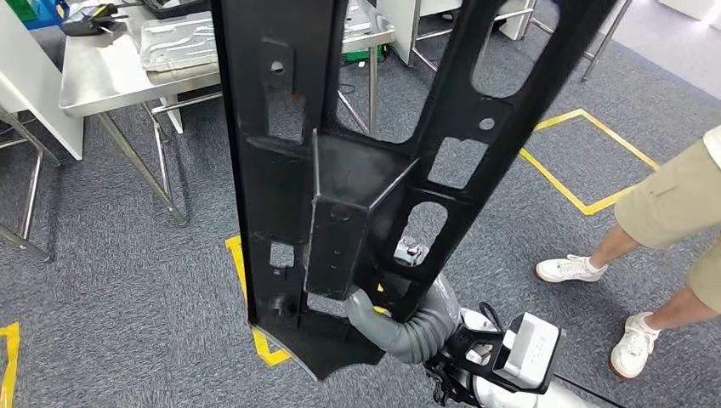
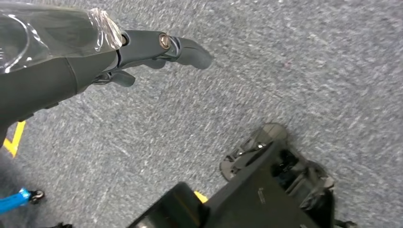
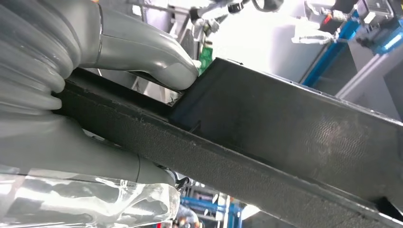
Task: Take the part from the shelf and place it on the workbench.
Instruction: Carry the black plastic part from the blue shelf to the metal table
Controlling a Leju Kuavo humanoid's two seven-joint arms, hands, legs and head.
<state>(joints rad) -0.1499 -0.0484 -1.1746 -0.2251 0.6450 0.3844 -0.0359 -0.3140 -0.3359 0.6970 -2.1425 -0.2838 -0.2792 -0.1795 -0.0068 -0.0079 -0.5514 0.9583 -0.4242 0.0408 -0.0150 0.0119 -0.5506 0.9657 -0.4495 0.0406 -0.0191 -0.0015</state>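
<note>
The long black part (image 1: 340,170) is held upright by its lower end in the right hand (image 1: 387,310), fingers (image 3: 142,47) clamped on it, well short of the desk (image 1: 102,76) beyond; the left hand (image 2: 142,47) hangs empty, fingers loosely extended.

Matt black, faintly grained part (image 1: 340,195); shiny steel table (image 1: 110,76); rough grey carpet (image 1: 127,280)

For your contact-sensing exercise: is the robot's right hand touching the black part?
Touching. In the right wrist view the right hand wraps the black part, its grey thumb pressed on one face and the fingers under the edge.
</note>
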